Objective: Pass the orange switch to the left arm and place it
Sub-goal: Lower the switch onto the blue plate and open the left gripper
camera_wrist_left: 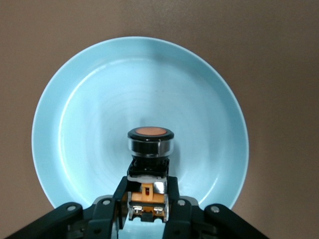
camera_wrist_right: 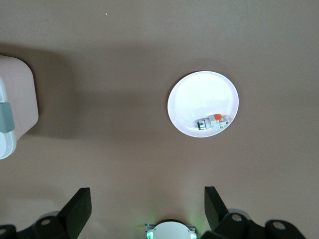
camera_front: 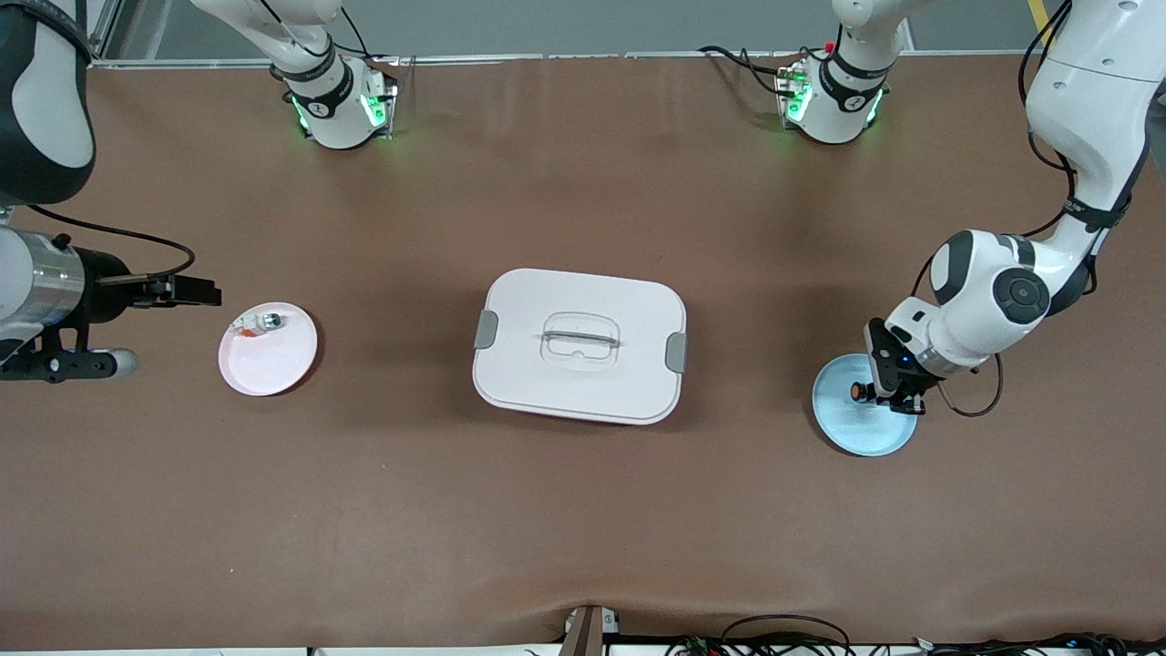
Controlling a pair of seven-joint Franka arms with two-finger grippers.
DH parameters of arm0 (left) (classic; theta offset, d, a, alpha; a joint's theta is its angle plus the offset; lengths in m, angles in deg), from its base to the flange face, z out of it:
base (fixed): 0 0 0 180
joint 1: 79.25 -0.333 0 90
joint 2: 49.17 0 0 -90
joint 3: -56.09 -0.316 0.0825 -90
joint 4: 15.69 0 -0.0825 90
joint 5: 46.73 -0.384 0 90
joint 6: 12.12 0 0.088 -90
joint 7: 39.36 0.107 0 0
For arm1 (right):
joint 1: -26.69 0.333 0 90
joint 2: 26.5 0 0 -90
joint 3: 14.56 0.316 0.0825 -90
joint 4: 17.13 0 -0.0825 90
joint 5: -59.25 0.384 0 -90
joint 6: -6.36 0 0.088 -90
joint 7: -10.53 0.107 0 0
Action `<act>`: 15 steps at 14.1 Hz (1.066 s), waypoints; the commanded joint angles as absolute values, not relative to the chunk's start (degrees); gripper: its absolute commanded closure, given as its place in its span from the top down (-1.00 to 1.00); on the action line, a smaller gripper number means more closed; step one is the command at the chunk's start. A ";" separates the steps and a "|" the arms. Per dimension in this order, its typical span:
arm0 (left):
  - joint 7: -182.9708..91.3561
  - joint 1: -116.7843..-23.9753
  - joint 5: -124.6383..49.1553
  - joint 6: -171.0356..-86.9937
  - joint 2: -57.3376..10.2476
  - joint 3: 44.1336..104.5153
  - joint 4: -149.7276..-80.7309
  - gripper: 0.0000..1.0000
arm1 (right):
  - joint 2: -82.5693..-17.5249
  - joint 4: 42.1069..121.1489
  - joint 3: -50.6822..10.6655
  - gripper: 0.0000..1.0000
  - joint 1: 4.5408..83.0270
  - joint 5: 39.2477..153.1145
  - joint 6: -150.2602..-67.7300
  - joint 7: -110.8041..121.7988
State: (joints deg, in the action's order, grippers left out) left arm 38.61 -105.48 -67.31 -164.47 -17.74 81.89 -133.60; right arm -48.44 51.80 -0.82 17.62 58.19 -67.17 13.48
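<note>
The orange switch [camera_front: 859, 390], black with a round orange cap, sits between the fingers of my left gripper [camera_front: 880, 394] at the light-blue plate [camera_front: 856, 428] toward the left arm's end of the table. In the left wrist view my left gripper [camera_wrist_left: 147, 198] is shut on the switch's orange body [camera_wrist_left: 150, 144], with the plate [camera_wrist_left: 99, 99] under it. I cannot tell whether the switch still touches the plate. My right gripper [camera_front: 187, 292] is open and empty, up in the air beside the pink plate [camera_front: 273, 364]; it also shows in the right wrist view [camera_wrist_right: 147, 206].
The big white box [camera_front: 547, 301] with grey clips stands mid-table between the two plates; its corner shows in the right wrist view [camera_wrist_right: 15, 99]. A small silver-and-white part [camera_front: 260, 322] lies on the pink plate [camera_wrist_right: 199, 94]. Brown table surface lies all around.
</note>
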 commanded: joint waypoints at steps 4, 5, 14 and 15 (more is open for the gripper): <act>38.69 -105.45 -68.62 -165.13 -16.65 82.10 -132.50 -1.00 | -47.41 52.66 0.21 1.00 15.87 57.05 -66.94 12.29; 38.69 -105.36 -69.14 -165.13 -16.56 82.10 -132.50 -1.00 | -47.41 52.39 0.12 1.00 15.70 56.96 -66.85 12.20; 38.07 -105.18 -71.61 -165.13 -14.71 82.10 -131.18 -0.48 | -46.27 51.24 0.47 1.00 14.03 58.36 -63.86 12.29; 38.07 -105.18 -71.69 -165.13 -14.54 82.10 -131.09 0.15 | -46.27 51.34 0.38 1.00 14.03 58.54 -64.47 11.94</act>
